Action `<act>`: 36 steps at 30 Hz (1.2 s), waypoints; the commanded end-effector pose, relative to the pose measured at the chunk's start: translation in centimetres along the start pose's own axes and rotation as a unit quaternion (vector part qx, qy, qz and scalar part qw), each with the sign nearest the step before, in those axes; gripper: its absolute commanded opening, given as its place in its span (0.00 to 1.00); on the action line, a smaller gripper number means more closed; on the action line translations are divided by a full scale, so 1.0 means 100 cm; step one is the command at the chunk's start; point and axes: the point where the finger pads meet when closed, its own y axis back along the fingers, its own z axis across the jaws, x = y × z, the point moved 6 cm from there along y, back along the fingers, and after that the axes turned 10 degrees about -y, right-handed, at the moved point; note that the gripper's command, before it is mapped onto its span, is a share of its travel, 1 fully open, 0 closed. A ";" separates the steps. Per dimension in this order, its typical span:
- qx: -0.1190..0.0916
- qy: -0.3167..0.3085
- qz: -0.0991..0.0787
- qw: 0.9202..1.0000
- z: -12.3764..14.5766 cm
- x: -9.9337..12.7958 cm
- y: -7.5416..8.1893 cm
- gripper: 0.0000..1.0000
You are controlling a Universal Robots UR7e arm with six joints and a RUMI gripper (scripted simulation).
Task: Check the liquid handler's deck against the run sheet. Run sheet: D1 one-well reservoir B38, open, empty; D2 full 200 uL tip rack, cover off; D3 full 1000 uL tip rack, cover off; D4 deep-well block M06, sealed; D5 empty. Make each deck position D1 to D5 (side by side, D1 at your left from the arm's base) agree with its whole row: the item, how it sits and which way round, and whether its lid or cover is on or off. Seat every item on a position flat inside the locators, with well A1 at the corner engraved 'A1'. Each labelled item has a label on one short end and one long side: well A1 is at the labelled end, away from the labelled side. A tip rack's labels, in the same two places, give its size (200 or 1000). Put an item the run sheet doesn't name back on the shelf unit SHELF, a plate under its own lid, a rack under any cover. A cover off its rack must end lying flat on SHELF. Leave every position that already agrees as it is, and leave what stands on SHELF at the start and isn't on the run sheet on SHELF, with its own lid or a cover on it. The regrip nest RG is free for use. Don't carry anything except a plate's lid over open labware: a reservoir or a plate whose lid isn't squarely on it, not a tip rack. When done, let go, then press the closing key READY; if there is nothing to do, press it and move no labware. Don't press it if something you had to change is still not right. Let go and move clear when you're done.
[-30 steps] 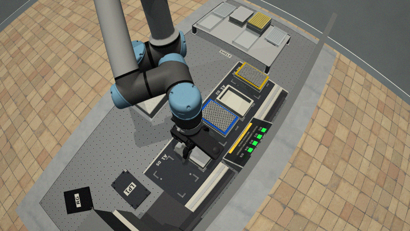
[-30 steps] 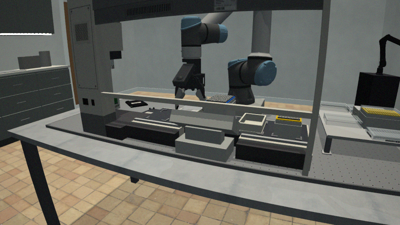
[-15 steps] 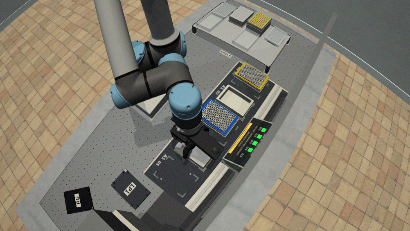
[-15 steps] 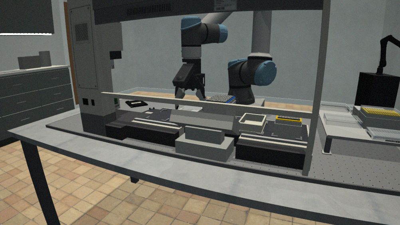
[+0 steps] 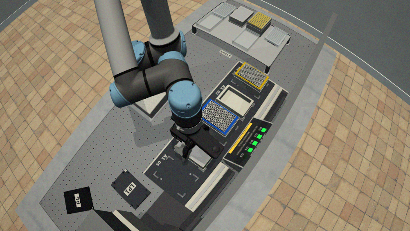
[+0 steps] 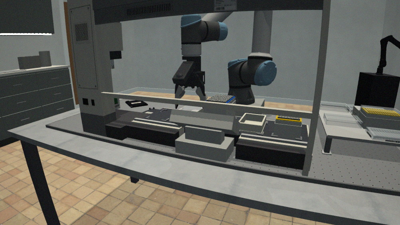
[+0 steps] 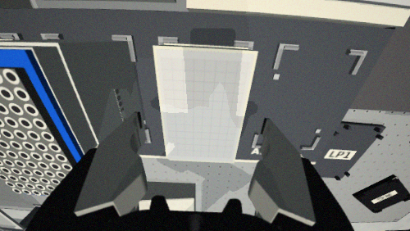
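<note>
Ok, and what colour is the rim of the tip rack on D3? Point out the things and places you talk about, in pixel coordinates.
Blue [image 5: 212, 123] [image 7: 43, 90]; the top view shows it best.

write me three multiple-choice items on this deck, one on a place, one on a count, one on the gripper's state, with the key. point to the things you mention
1. Which position holds the yellow-rimmed tip rack?
A) D5
B) D1
C) D2

2. How many green squares are lit on the status panel?
A) four
B) two
C) five

3. How do the gripper's fingers stand?
A) shut on the blue-rimmed rack
B) shut on nothing
C) apart, clear of the white block

1 B: the yellow-rimmed tip rack [image 5: 251, 75] [image 6: 288, 120] sits at D1.
2 A: the status panel [image 5: 247, 143] shows green beside D1 to D4.
3 C: the gripper [image 7: 202, 115] has a gap between each finger and the white block [image 7: 205, 102].
</note>
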 end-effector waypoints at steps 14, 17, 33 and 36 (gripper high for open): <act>0.000 0.000 0.000 1.000 0.000 0.000 0.028 0.82; 0.000 0.000 0.000 1.000 0.000 0.000 0.033 0.82; 0.000 0.000 0.000 1.000 0.000 0.000 0.056 0.82; 0.000 0.000 0.000 1.000 0.000 0.000 0.061 0.82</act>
